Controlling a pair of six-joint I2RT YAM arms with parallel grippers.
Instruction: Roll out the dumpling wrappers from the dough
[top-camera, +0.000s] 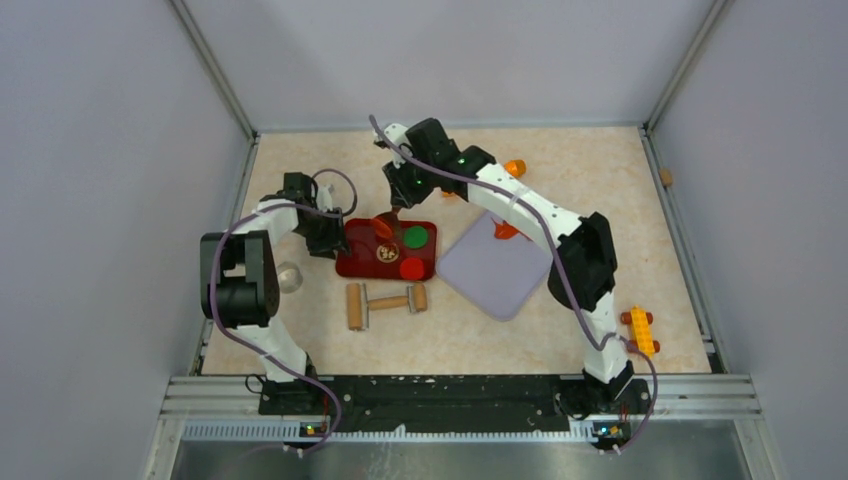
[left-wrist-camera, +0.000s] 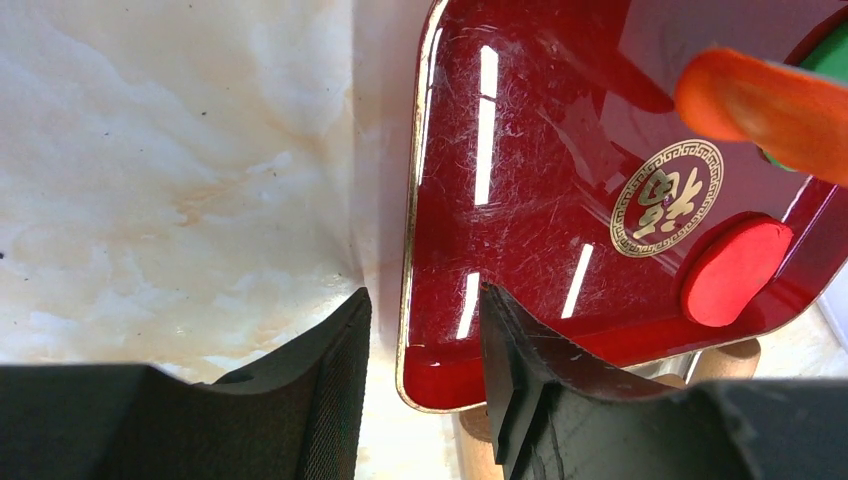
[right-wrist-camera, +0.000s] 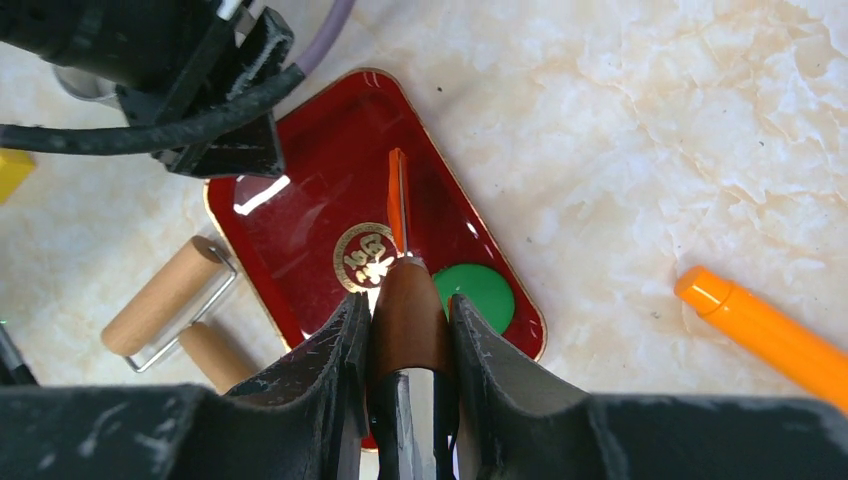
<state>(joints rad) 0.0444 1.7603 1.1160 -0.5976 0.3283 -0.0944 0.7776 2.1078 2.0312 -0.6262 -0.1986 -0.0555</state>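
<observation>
A dark red tray (top-camera: 360, 262) holds a green disc (top-camera: 415, 237), a red disc (top-camera: 411, 268) and a gold-brown patterned emblem (top-camera: 387, 254). My right gripper (top-camera: 396, 200) is shut on a brown-handled tool (right-wrist-camera: 410, 320). The orange-red dumpling wrapper (right-wrist-camera: 398, 195) sits edge-on at the tool's tip, above the tray (right-wrist-camera: 300, 230). It also shows in the left wrist view (left-wrist-camera: 770, 105), tilted over the tray (left-wrist-camera: 520, 200). My left gripper (left-wrist-camera: 425, 300) straddles the tray's left rim near a corner, jaws part open.
A wooden rolling pin (top-camera: 385, 303) lies in front of the tray. A lilac mat (top-camera: 495, 265) with an orange dough lump (top-camera: 506, 231) is to the right. An orange pen (right-wrist-camera: 765, 330), a yellow brick (top-camera: 641, 330) and a silver ball (top-camera: 289, 277) lie around.
</observation>
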